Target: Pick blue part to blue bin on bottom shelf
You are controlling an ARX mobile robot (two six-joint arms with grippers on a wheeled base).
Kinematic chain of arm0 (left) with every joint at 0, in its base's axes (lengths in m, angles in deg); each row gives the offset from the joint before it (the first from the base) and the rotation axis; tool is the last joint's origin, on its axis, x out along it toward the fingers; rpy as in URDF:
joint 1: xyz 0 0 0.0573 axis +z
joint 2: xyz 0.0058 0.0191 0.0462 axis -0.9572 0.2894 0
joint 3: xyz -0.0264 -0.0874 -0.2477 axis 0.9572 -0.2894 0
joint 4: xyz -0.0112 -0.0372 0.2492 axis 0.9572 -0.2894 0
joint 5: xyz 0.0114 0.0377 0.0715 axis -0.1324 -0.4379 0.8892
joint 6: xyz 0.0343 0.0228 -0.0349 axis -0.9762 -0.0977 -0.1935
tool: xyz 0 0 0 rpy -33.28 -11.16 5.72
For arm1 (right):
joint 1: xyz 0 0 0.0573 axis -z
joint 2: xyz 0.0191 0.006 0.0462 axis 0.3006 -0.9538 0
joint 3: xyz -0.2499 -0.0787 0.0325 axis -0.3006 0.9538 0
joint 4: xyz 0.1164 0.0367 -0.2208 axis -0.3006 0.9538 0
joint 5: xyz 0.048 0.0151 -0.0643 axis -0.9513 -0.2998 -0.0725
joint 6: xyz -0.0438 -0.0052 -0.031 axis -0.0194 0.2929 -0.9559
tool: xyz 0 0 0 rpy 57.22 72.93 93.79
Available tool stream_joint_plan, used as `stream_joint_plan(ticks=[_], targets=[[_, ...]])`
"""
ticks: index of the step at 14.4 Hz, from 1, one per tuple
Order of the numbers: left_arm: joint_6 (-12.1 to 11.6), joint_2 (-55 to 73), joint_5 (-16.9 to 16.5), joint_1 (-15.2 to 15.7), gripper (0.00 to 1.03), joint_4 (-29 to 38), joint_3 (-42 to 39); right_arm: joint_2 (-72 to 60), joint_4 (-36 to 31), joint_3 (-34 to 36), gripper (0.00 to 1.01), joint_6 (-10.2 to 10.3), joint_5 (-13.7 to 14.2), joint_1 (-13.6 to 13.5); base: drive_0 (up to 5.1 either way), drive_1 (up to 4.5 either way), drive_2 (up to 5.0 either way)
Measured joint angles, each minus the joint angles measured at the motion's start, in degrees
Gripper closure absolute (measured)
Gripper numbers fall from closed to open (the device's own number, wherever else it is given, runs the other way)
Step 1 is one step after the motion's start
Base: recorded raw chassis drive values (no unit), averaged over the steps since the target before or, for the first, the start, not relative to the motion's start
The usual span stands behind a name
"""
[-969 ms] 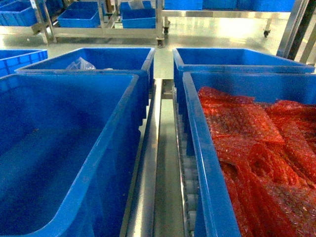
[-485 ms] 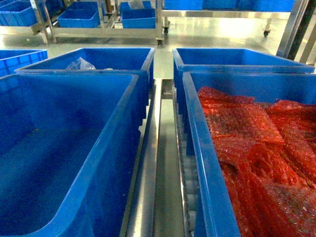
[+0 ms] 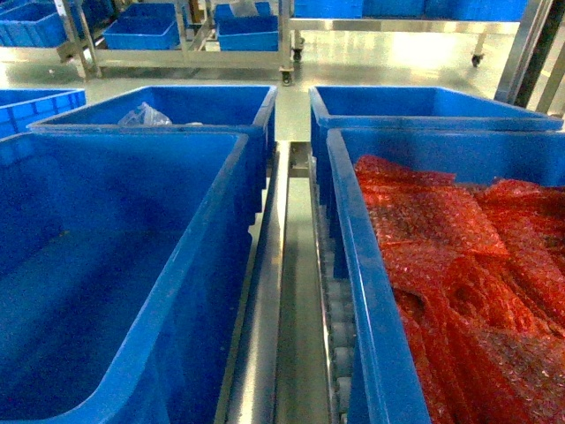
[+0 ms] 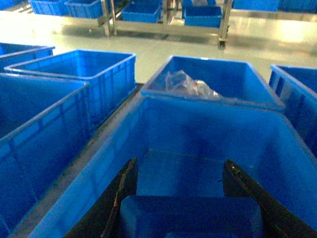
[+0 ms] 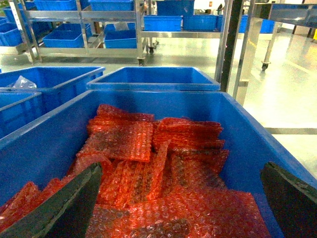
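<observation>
Left claw (image 4: pixel 181 198) low centre of left wrist frame, over the near left bin (image 4: pixel 148 129), fingers spread around a blue part (image 4: pixel 190 215); grip contact unclear. Right claw (image 5: pixel 185 198) wide open, holding nothing, over the right bin (image 5: pixel 237 124) full of red bubble wrap (image 5: pixel 163 168). Steel roller rails (image 3: pixel 331 327) between the two bins, centre of head frame. Clear plastic bag (image 4: pixel 185 84) in bin behind.

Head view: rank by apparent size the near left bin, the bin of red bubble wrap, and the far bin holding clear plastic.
1. Near left bin and bin of red bubble wrap: look alike, both cropped, not ranked.
2. Far bin holding clear plastic: smallest, though farther away.
</observation>
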Motion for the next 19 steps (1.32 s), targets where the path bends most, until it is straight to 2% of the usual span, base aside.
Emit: stream_joint_plan(ticks=[5,7,8,9,10,11,12,13,14,19], targets=[[0.70,5.90,-0.15,-0.57,0.60,3.19,0.42,0.00,-0.02,0.00,0.03,0.00,-0.02,0.00,0.0,0.00,0.0],[1.36,11.89,-2.38,-1.51,0.60,6.25,1.81,0.00,-0.02,0.00,0.03,0.00,-0.02,0.00,0.0,0.00,0.0],[3.08,15.39,-5.51,-1.51,0.52,5.84,3.48,0.00,0.00,0.00,0.03,0.00,0.00,0.00,0.0,0.00,0.0],[4.98,16.35,-6.01,-1.53,0.38,5.44,3.69,0.00,0.00,0.00,0.03,0.02,0.00,0.00,0.0,0.00,0.0],[5.62,15.98,-6.01,-1.51,0.27,5.90,3.72,0.00,-0.02,0.00,0.03,0.00,0.00,0.00,0.0,0.00,0.0],[3.32,15.78,-9.46,-0.28,0.31,17.59,0.61,0.00,-0.02,0.00,0.03,0.00,-0.02,0.00,0.0,0.00,0.0],[0.46,13.53,-11.63,0.66,0.43,24.17,-3.69,0.00,0.02,0.00,0.03,0.00,0.00,0.00,0.0,0.00,0.0],[-2.32,7.45,-14.14,3.28,0.83,25.38,-10.32,0.00,0.00,0.00,0.03,0.00,0.00,0.00,0.0,0.00,0.0],[-2.49,1.18,-18.86,8.94,1.01,23.06,-14.14,0.00,0.02,0.00,0.03,0.00,0.00,0.00,0.0,0.00,0.0],[-2.54,-9.16,-19.67,8.46,1.01,16.57,-17.94,0.00,-0.02,0.00,0.03,0.00,0.00,0.00,0.0,0.00,0.0]])
